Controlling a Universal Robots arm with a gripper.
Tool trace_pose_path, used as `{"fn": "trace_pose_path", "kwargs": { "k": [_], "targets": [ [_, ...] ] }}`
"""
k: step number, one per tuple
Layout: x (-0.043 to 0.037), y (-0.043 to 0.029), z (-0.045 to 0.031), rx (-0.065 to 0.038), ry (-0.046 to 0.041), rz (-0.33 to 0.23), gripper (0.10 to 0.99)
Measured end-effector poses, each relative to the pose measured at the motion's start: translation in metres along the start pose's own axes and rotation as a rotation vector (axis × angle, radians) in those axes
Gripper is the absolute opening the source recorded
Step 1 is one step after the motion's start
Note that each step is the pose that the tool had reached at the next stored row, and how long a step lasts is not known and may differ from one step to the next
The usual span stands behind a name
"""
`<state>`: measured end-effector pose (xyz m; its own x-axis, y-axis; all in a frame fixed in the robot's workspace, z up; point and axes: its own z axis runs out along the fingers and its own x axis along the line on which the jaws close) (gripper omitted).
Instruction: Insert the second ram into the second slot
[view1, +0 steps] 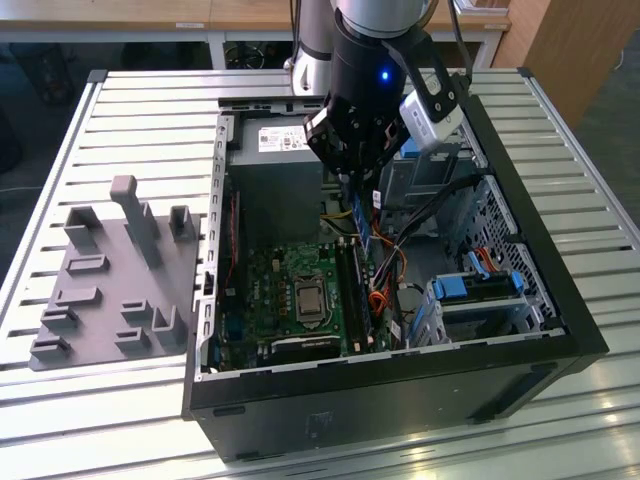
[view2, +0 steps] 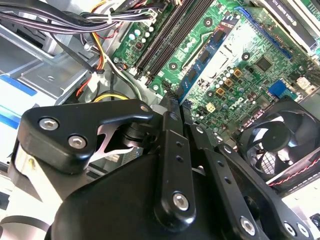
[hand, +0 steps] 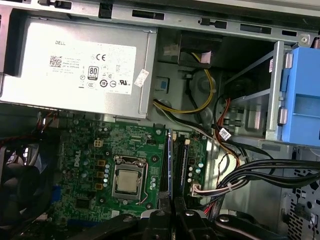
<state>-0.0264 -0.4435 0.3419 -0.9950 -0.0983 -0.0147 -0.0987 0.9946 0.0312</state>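
My gripper (view1: 352, 185) hangs inside the open computer case (view1: 560, 330), shut on the second ram (view1: 364, 228). The stick is thin and blue, and it hangs lengthwise from the fingers above the motherboard (view1: 290, 290). In the second wrist view the second ram (view2: 206, 54) runs out from the gripper (view2: 172, 106) over the green board, beside the long black memory slots (view2: 167, 40). In the first wrist view it shows edge-on as a blue line (hand: 170, 165) between the black slots (hand: 181, 165), above the gripper (hand: 172, 214). I cannot tell which slot it lines up with.
A silver power supply (hand: 80, 65) sits at the back of the case. The processor socket (hand: 125, 182) lies beside the slots, and a black fan (view2: 275, 140) is close by. Cable bundles (hand: 260, 172) and a blue drive bay (hand: 300, 95) crowd the other side. A grey fixture (view1: 110, 280) rests on the slatted table.
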Motion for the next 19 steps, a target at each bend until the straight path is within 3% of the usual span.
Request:
{"fn": "trace_pose_path", "kwargs": {
  "k": [19],
  "targets": [
    [0.0001,-0.0009,0.0034,0.000,-0.0001,0.000,0.137]
  ]
}}
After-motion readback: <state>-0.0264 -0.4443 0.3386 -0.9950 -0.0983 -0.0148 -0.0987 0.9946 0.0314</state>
